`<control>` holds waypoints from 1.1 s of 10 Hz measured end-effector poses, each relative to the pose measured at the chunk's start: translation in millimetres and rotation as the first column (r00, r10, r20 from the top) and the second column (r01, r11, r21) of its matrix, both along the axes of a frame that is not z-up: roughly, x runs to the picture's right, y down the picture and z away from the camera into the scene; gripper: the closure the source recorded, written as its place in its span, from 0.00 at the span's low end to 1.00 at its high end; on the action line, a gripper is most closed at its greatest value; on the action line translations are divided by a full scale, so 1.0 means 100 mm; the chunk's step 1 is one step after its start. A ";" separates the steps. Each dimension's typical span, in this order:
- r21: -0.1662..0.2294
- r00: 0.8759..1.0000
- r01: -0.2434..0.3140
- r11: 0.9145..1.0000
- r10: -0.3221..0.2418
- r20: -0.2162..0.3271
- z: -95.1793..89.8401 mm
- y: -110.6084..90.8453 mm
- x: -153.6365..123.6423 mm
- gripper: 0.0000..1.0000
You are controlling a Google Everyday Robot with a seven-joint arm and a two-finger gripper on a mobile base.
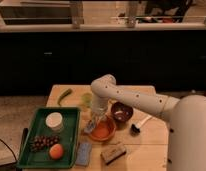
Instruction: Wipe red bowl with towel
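Nearest the camera, at the front edge of the wooden surface (146,150), lie a small blue-grey rectangular object (84,152) and, just to its right, a brown block (113,152). To their left sits a green tray (71,117) holding an orange fruit (56,151), a bunch of dark grapes (43,142) and, farther back, a white lidded jar (54,121). Just behind the blue-grey object and the block stands the red bowl (102,131), right of the tray. The claw (94,125) reaches down at the bowl's left rim with a pale towel (91,128) bunched under it, touching the rim; whether its fingers are spread or pinched together I cannot tell, as the cloth and the wrist hide them. Right of the red bowl and touching it or nearly so is a dark brown bowl (121,111), and farther right a dark-headed utensil with a white handle (140,123). Behind, near the far left corner, lie a green vegetable (65,95) and a pale green cup (86,100), partly behind the white arm (133,97).
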State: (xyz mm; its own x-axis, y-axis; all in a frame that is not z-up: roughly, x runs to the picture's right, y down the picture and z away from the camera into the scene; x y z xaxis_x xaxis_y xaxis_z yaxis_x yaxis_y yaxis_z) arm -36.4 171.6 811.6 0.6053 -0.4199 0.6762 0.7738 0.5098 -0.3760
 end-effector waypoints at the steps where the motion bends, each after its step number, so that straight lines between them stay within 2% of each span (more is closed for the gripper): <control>1: -0.001 1.000 0.015 1.000 -0.015 0.021 -0.02 0.01 -0.12 1.00; 5: 0.029 0.998 0.008 1.000 -0.009 0.062 -0.31 0.04 -0.09 1.00; 8: 0.066 0.998 -0.037 0.997 0.034 0.057 -0.54 -0.01 0.10 1.00; 11: 0.090 0.996 -0.072 0.993 0.067 0.051 -0.65 -0.11 0.20 1.00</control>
State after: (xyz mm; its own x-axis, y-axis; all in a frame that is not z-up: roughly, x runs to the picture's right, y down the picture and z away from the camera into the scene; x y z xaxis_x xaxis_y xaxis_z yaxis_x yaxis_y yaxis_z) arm -16.1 160.5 747.1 0.6030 -0.4397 0.6656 0.7513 0.5935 -0.2886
